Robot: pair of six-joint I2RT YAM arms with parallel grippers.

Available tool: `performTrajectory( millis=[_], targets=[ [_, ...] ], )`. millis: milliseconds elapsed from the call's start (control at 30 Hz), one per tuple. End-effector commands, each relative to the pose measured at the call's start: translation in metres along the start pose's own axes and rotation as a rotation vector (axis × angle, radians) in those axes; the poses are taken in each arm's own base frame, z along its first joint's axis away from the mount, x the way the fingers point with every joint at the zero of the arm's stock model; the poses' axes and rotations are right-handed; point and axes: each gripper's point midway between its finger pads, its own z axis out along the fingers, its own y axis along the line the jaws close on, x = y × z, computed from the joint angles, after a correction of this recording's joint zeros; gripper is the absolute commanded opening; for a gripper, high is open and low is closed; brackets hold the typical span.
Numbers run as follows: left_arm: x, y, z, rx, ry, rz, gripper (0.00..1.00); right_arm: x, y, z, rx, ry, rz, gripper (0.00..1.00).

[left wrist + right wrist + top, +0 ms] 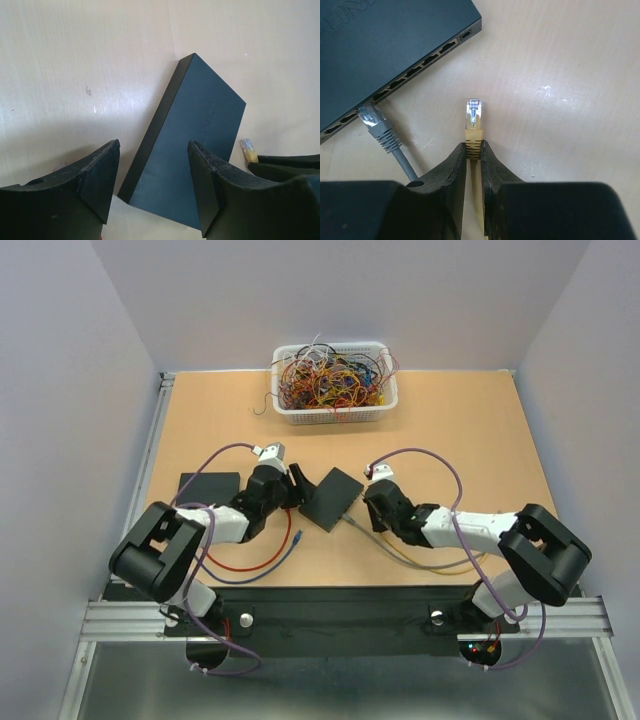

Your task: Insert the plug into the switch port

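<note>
The switch (332, 498) is a flat black box lying askew at the table's middle. Its ports (427, 61) line the long edge facing my right gripper (474, 145). That gripper is shut on the yellow plug (474, 117), whose clear tip points forward, a short way off the port edge. A grey plug (372, 120) sits in one port to the left. My left gripper (155, 144) is open, its fingers (100, 175) standing apart above the switch's (192, 140) near end. The yellow plug (248, 150) shows past the box's right corner.
A white basket (335, 383) of tangled wires stands at the back. A second flat black box (208, 487) lies left of the left arm. Red (250, 565) and blue (285, 545) cables loop near the front edge, and a grey cable (365, 532) trails from the switch.
</note>
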Motion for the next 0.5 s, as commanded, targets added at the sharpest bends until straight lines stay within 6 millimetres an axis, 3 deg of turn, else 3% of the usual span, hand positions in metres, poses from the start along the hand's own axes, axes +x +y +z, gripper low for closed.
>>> performTrajectory(
  millis=[0, 167, 467],
  targets=[
    [-0.024, -0.029, 0.015, 0.125, -0.060, 0.052, 0.67, -0.033, 0.017, -0.002, -0.073, -0.075, 0.006, 0.01],
    [-0.021, -0.045, 0.029, 0.216, -0.035, 0.082, 0.65, -0.042, 0.030, -0.004, -0.138, -0.093, -0.011, 0.00],
    [0.000, -0.044, 0.043, 0.260, 0.035, 0.105, 0.62, -0.048, 0.049, 0.003, -0.217, -0.094, -0.049, 0.01]
  ],
)
